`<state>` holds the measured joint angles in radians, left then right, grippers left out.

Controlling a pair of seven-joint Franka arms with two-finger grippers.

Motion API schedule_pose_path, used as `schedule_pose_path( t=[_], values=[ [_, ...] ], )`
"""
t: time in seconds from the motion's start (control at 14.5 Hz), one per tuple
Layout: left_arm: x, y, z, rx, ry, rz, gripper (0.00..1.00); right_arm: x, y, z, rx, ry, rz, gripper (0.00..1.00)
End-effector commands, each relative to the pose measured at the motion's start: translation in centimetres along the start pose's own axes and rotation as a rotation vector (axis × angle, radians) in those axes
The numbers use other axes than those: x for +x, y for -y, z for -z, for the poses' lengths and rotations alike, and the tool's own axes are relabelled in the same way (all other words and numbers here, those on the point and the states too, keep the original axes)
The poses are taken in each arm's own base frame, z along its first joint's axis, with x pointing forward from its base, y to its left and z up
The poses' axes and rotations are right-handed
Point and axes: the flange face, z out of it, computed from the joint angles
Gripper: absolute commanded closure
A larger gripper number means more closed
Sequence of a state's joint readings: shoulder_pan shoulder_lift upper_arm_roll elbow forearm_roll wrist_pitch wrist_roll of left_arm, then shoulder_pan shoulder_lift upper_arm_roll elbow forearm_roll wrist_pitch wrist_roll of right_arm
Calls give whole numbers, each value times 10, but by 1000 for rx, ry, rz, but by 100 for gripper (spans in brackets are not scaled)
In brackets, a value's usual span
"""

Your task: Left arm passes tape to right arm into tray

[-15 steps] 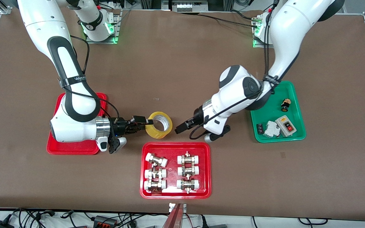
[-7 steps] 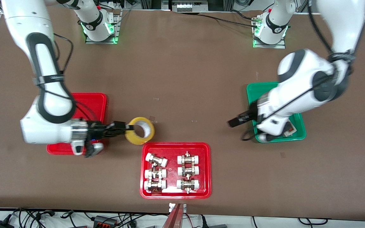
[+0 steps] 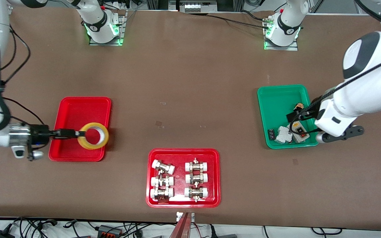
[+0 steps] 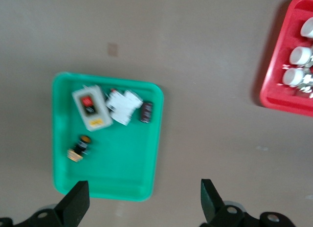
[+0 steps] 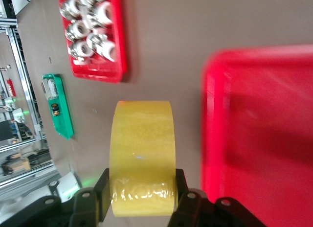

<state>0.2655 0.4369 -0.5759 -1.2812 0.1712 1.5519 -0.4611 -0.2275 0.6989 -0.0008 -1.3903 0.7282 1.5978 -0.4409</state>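
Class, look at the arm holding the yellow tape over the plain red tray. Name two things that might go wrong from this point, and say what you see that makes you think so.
1. The right gripper pinches the tape only by one side of its wall, so the roll might twist or slip.
2. The tape hangs over the tray's corner nearer the fittings tray. Released here, it may strike the rim or roll out onto the table.

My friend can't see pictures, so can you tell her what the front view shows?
The right end effector holds the yellow tape over the plain red tray. The left end effector, open and empty, hangs over the green tray of small parts at the left arm's end of the table. Nearest the camera sits another red tray of white-capped fittings.
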Motion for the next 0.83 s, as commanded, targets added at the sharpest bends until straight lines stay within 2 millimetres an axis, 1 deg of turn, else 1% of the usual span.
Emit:
schedule_pose_path(
  t=[0.0,0.07,0.14,0.21,0.28,0.34,0.41,0.48,0.55,0.62,0.69,0.76],
  values=[
    [18,37,9,51,-36,-72,0,-15,-32,11,15,46,-21,70],
    [22,33,22,81,-101,-63,0,-16,-43,9,10,53,-9,70],
    [23,38,35,133,-150,-45,0,-17,-56,7,11,54,0,69],
    [15,38,50,164,-184,-48,0,-17,-68,0,18,59,1,69],
    [10,40,53,165,-183,-61,0,-17,-76,-5,25,65,3,69],
    [4,42,43,113,-142,-96,0,-17,-86,-11,34,72,9,68],
    [1,60,40,65,-145,-95,0,-16,-92,-18,41,76,18,66],
    [-6,78,31,56,-144,-73,0,-15,-97,-22,41,75,29,66],
    [-29,84,19,63,-139,-64,0,-14,-99,-23,41,72,39,66],
    [-45,89,9,64,-170,-62,0,-14,-102,-25,41,71,39,66],
    [-55,101,2,68,-179,-51,0,-13,-103,-26,42,70,38,65],
    [-59,112,-2,56,-172,-32,0,-13,-108,-30,44,70,33,61]
  ],
)
